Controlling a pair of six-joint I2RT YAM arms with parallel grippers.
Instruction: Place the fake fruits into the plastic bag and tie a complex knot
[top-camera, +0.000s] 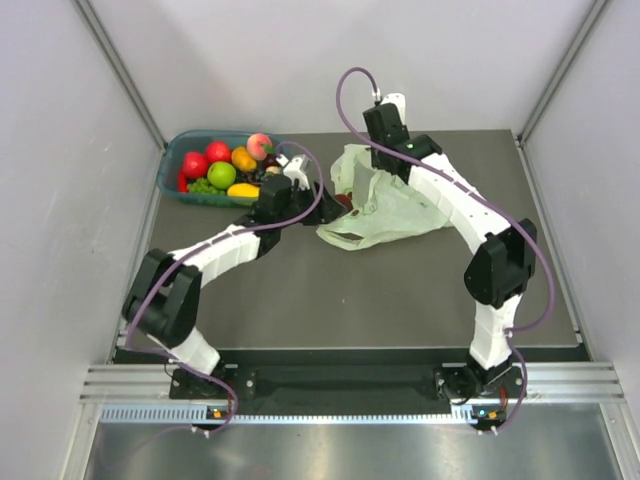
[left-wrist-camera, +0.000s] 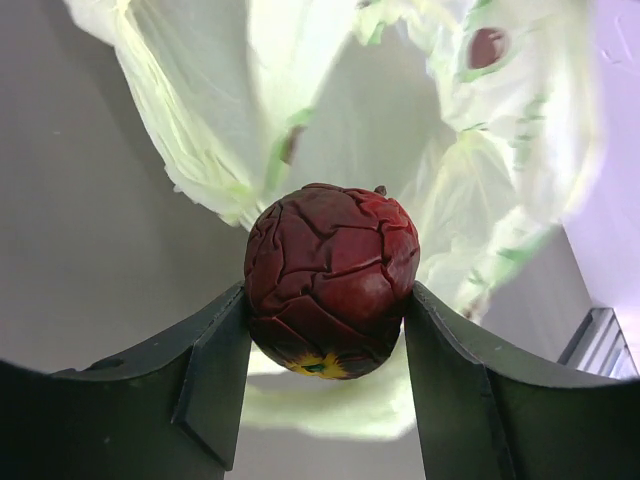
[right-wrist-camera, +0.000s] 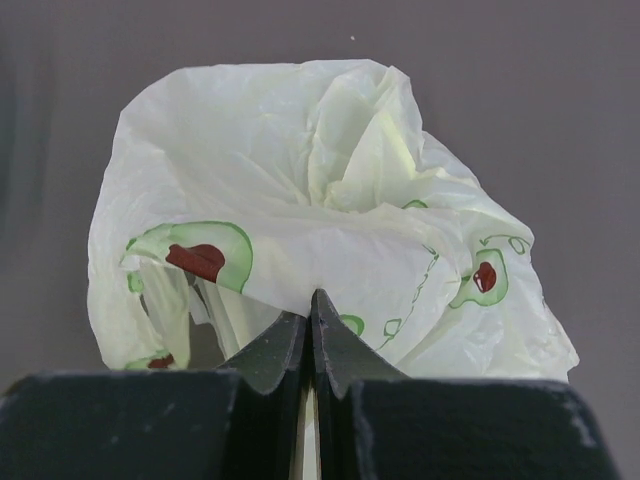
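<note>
— What have I got on the left side?

— On my left wrist feed, the left gripper (left-wrist-camera: 325, 300) is clamped on a dark red fruit (left-wrist-camera: 330, 250). There is one finger pad (left-wrist-camera: 215, 370) on each flank. The fruit's cracked, glossy skin bulges past the tips, and a yellow-green patch on its underside faces back toward the palm.

— And the bag?

— The plastic bag (left-wrist-camera: 330, 90) is straight ahead of those jaws, just beyond the fruit, with its pale green folds fanned out. I cannot tell whether the fruit touches it.

— The right side?

— My right gripper (right-wrist-camera: 312, 310) has its jaws pressed together, with a fold of the bag pinched at the tips. A pale sliver shows in the slit further back. Ahead of and above the tips the bag rises as a crumpled mound printed with avocado halves.

— Where's the rest of the fruit?

— From above, I see the other fake fruits (top-camera: 222, 172) in the teal tub (top-camera: 168, 172), behind the left jaws and away from the bag. The bag hangs from my right gripper, its mouth open toward the left one.
</note>
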